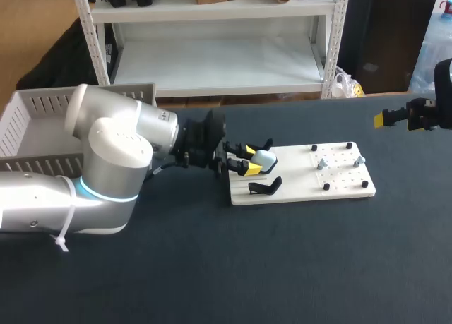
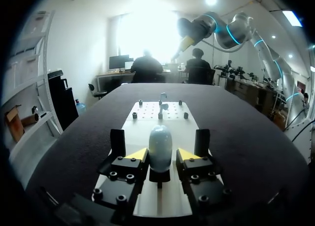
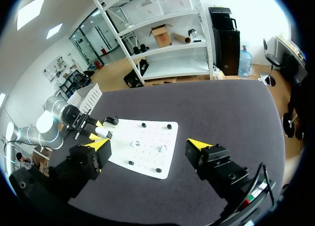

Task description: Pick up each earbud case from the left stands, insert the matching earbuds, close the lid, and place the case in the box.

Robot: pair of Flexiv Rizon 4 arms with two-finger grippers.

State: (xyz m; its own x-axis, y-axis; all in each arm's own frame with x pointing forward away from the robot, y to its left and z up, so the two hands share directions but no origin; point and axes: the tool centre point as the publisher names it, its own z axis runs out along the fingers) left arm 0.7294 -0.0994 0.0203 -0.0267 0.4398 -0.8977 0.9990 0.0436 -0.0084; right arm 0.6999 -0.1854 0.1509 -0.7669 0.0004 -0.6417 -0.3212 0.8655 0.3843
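The left gripper (image 2: pixel 161 155) is gripping the pale-blue earbud case (image 2: pixel 160 137), jaws closed on it; the next step should be lifting it cleanly off its stand (image 2: pixel 159 176).

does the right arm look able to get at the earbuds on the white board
Probably not: the right tool is open, but the earbuds are gripped by the left tool at the board's other end.

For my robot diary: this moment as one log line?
left end effector: closed, gripping earbud case | right end effector: open, empty
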